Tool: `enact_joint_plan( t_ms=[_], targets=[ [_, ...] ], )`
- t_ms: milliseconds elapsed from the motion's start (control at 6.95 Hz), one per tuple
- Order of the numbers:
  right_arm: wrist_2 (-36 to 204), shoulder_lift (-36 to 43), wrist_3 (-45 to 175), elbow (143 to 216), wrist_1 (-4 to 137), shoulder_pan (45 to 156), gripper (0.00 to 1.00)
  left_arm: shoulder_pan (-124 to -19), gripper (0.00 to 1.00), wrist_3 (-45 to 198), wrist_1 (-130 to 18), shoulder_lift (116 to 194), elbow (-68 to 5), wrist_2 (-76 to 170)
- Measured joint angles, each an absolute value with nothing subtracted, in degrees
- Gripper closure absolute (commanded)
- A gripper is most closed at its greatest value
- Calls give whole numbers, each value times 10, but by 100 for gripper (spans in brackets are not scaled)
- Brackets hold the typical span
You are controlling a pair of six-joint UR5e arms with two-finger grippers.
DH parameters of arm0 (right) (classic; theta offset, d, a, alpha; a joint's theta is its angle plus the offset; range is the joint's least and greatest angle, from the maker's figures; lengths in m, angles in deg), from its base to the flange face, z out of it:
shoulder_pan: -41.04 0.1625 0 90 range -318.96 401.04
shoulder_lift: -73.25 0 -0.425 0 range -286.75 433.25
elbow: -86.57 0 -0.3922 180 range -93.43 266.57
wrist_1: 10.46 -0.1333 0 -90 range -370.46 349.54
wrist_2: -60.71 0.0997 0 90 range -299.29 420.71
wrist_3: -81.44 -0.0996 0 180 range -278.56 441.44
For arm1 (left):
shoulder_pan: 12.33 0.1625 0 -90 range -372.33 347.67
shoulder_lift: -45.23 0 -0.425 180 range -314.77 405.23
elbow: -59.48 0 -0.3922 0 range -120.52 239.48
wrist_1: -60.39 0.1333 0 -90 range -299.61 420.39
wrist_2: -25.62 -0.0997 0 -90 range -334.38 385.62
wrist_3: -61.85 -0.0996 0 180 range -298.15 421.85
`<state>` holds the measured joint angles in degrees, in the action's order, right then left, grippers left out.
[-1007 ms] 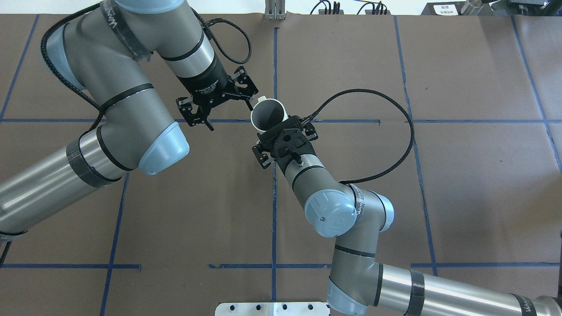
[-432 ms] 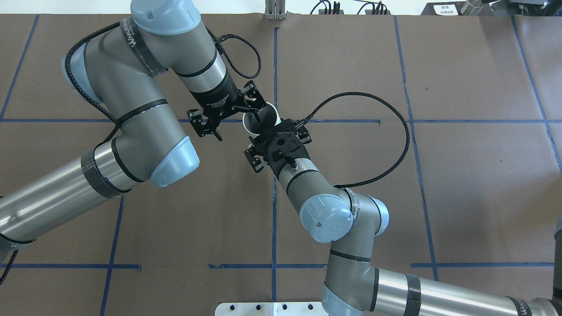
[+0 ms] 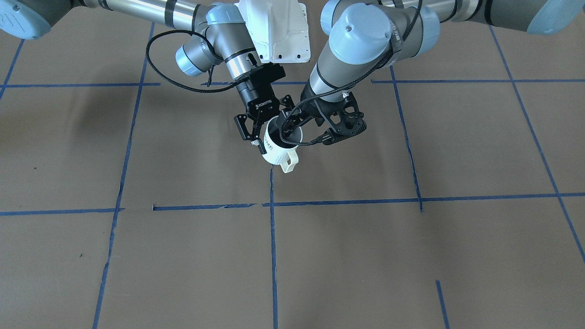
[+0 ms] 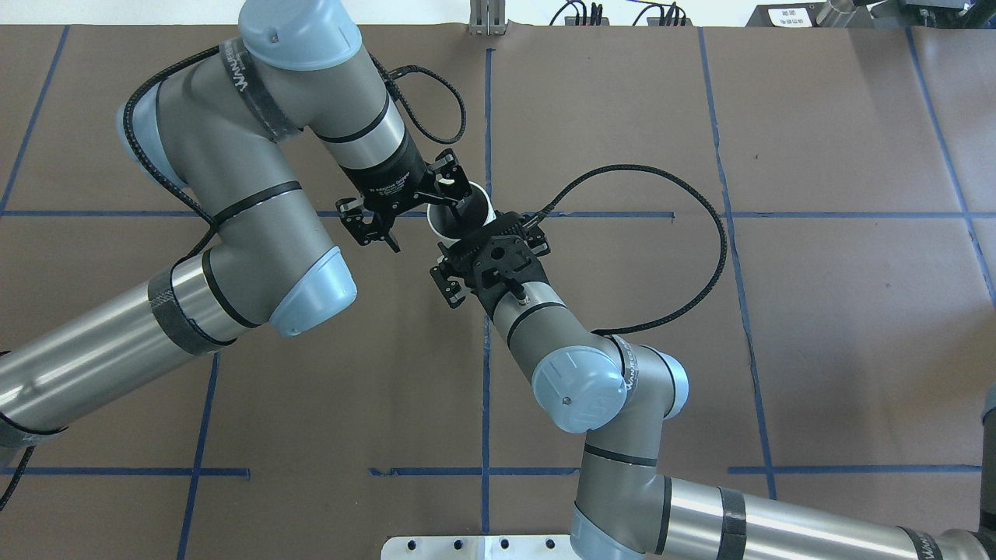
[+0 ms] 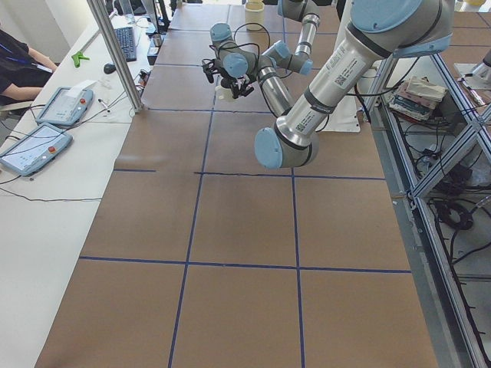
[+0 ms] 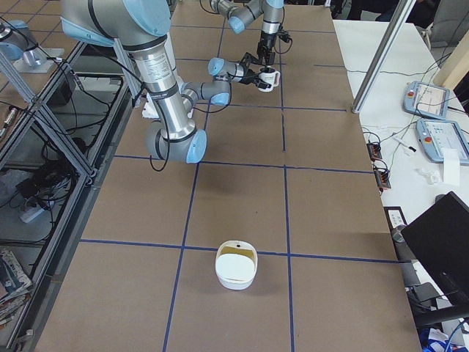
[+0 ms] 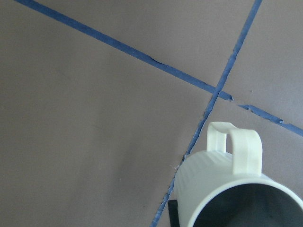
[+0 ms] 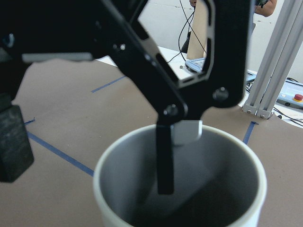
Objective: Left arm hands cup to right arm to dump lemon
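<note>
The white cup (image 4: 445, 223) with dark "HOME" lettering (image 3: 276, 153) hangs above the table's middle, its handle pointing away from the robot. My right gripper (image 4: 471, 233), the boxy ROBOTIQ one, is shut on the cup from the robot's side. My left gripper (image 4: 428, 222), the skeletal one, stands open beside the cup. One of its thin fingers (image 8: 164, 161) reaches down inside the mouth, and the other is well clear on the outside. The left wrist view has the cup (image 7: 222, 184) at its lower right. The lemon is out of view; the cup's inside shows only dark grey.
Brown paper with a blue tape grid covers the table. A white bowl (image 6: 236, 265) with a yellowish inside sits far off toward the right end. An aluminium post (image 5: 115, 54), teach pendants (image 5: 34, 146) and a person's arm (image 5: 23, 73) are at the operators' side.
My left gripper, still open, has moved right and closer, so its finger went from the cup's rim to inside the mouth. My right gripper has shifted slightly left with the cup.
</note>
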<state>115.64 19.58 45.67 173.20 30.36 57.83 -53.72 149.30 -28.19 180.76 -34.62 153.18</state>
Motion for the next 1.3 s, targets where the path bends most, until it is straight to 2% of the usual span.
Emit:
enact_joint_plan(
  t_ms=[432,576,720,863,1151,1295],
  targets=[
    [1156,196,459,1732,303,574,46,-536,12,1493,-282,1809,-346,1532],
    [1156,196,460,1732,303,572,46,-536,17,1493,-283,1810,-346,1532],
    [1156,196,460,1732,303,570,46,-536,34,1493,-283,1811,-345,1532],
    [1156,196,460,1732,303,568,46,-536,60,1494,-282,1811,-345,1532],
    [1156,196,460,1732,303,568,46,-536,79,1497,-283,1811,-343,1532],
    [1156,196,460,1732,303,568,46,-536,79,1496,-283,1811,-343,1532]
  ],
)
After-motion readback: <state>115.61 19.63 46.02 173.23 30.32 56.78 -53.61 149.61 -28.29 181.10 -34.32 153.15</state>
